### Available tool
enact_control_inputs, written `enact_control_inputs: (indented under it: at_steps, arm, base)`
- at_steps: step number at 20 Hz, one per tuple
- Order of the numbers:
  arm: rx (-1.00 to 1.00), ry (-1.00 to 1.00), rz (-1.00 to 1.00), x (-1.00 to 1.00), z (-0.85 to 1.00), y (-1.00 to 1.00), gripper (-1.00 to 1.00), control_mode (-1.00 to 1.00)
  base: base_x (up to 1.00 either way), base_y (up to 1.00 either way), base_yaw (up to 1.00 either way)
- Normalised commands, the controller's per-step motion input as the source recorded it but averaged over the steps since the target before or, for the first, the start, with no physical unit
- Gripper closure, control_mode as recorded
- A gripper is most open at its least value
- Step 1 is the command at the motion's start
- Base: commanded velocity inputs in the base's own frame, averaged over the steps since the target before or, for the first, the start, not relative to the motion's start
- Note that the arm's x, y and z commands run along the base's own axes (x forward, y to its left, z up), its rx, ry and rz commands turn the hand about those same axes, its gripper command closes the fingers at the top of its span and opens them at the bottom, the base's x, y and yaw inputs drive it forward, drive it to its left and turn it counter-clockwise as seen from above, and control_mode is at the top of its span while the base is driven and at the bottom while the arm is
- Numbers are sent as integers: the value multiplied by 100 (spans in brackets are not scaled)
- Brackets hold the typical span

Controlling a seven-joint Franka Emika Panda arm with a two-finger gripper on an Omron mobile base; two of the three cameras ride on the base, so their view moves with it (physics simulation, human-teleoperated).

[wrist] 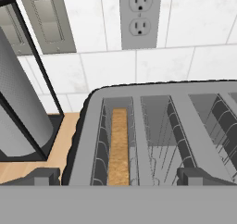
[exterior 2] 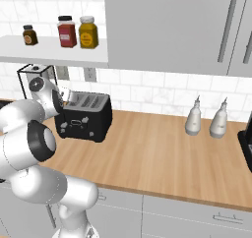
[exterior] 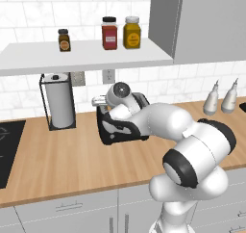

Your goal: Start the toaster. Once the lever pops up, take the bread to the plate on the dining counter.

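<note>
The black toaster [exterior: 120, 131] stands on the wood worktop against the tiled wall, partly covered by my arm. It also shows in the right base view [exterior 2: 83, 119]. In the hand view I look down on the toaster's top [wrist: 88, 140], where the bread [wrist: 119, 146] sits low in the leftmost slot, a thin golden-brown edge. My gripper [wrist: 121, 177] hovers just above the toaster's top near its left end, open wide with nothing between the fingers [wrist: 44, 176]. The gripper also shows from both sides [exterior: 100, 102] [exterior 2: 69, 97]. The plate and the dining counter are out of view.
A paper-towel roll [exterior: 60, 102] in a black wire holder stands just left of the toaster. A wall outlet [wrist: 140, 15] is behind it. A shelf [exterior: 86, 54] with spice jars hangs above. Two pale bottles [exterior 2: 193, 116] stand to the right, and a dark cooktop [exterior: 7, 150] lies far left.
</note>
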Motion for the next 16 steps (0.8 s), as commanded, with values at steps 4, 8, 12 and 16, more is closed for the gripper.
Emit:
enact_control_inputs:
  at_steps: [4, 8, 12, 16]
  arm:
    - [0, 0, 0, 0, 0, 0, -100, -100]
    - [0, 0, 0, 0, 0, 0, -100, -100]
    - [0, 0, 0, 0, 0, 0, -100, -100]
    - [0, 0, 0, 0, 0, 0, -100, -100]
  base:
    - [0, 0, 0]
    - [0, 0, 0]
    - [0, 0, 0]
    - [0, 0, 0]
